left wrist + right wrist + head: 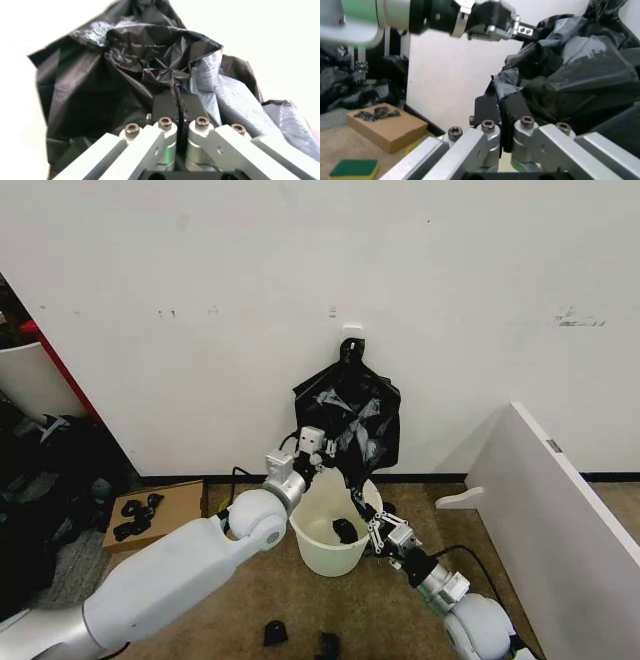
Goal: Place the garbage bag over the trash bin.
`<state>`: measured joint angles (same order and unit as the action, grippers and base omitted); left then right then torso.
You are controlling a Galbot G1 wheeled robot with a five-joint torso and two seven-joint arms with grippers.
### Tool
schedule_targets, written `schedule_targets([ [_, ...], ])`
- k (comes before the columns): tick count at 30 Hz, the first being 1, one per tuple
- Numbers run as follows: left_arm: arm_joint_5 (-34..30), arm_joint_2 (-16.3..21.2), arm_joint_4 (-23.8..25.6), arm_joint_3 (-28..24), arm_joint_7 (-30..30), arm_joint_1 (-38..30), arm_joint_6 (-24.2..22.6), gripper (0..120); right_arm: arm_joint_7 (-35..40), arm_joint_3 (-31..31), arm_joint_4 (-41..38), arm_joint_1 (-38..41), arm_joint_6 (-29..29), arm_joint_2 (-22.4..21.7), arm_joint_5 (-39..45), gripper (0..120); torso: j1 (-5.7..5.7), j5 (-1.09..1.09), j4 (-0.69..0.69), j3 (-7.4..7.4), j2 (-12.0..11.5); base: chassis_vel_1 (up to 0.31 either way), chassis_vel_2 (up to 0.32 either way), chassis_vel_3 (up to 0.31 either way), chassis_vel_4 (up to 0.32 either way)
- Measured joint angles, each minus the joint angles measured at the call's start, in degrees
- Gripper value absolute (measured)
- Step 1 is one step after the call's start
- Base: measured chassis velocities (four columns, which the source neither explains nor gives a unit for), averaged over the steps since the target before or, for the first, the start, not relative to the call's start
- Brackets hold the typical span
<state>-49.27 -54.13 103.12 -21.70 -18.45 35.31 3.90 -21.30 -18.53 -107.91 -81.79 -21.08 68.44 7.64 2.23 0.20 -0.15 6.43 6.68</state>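
The garbage bag (352,420) is crinkled glossy black plastic, held up against the wall above the trash bin (322,548), a cream-white bucket on the floor. My left gripper (322,455) is shut on the bag's left edge just over the bin's back rim; in the left wrist view its fingers (165,107) pinch a gathered fold of the bag (125,75). My right gripper (372,520), at the bin's right rim, is shut on the bag's lower edge, with its fingers (515,112) pressed on the plastic (570,82). The left gripper (517,29) also appears at the bag's upper left edge in the right wrist view.
A black knot (350,350) hangs from a white wall hook above the bag. A cardboard box (170,505) with black pieces lies left of the bin. A white panel (560,490) slants at the right. Small black objects (275,632) lie on the carpet in front. A green sponge (352,167) sits on the floor.
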Motion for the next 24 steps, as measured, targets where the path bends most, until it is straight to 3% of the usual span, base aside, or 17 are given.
schedule_targets([
  [4,0.9,0.0,0.0,1.9,0.1,1.7,1.5,0,0.3,-0.1,-3.2,-1.9,1.6,-0.7,2.7,13,0.00,0.00,0.00,0.00,0.0,0.000,0.000,0.000,0.000],
  [10,2.5,-0.1,-0.1,5.1,0.4,4.3,2.7,0,0.9,-1.5,-9.9,-5.9,4.7,-3.0,9.0,40,0.00,0.00,-0.02,0.00,0.0,0.000,0.000,0.000,0.000],
  [12,2.6,-0.1,-0.1,5.2,0.5,4.5,2.8,0,1.3,-1.6,-10.5,-6.0,5.3,-3.2,9.7,41,0.00,0.00,-0.02,0.00,0.0,0.000,0.000,0.000,0.000],
  [14,3.1,0.1,0.3,5.5,0.8,5.0,2.9,0,3.7,-1.5,-12.7,-5.5,8.4,-4.2,13.2,53,0.00,0.00,-0.02,-0.01,0.0,0.000,0.000,0.000,0.000],
  [18,3.5,0.4,0.5,5.5,1.0,5.5,3.0,0,7.7,-0.7,-13.7,-2.4,12.5,-5.5,17.4,63,0.00,0.00,-0.01,0.00,0.0,0.000,0.000,0.000,0.000],
  [24,4.1,1.1,0.5,5.9,1.2,6.6,3.1,0,14.4,3.8,-9.8,11.8,22.5,-8.8,22.6,90,0.00,0.00,-0.01,0.00,0.0,0.000,0.000,0.000,0.000],
])
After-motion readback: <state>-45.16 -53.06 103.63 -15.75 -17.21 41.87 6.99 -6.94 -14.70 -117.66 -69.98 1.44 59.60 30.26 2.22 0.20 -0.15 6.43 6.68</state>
